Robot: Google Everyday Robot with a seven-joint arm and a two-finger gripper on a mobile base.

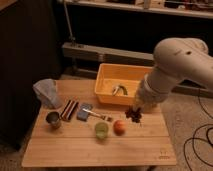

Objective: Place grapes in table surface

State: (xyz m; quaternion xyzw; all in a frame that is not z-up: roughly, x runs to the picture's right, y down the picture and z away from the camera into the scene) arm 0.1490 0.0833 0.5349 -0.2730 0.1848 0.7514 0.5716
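Pale wooden planks are making up the surface (75, 148), standing in a dim room. Over its 3 o'clock side the tool (136, 107) is hanging, at 5 o'clock of the yellow tub (106, 94). The grapes (133, 115) are sitting right at the tool's 6 o'clock, touching its tip, either over the planks or on them, I cannot tell which. Whether the tool is clamping them or parting, I cannot tell. Any coming move is pointing straight down, I am judging. No legible writing is showing
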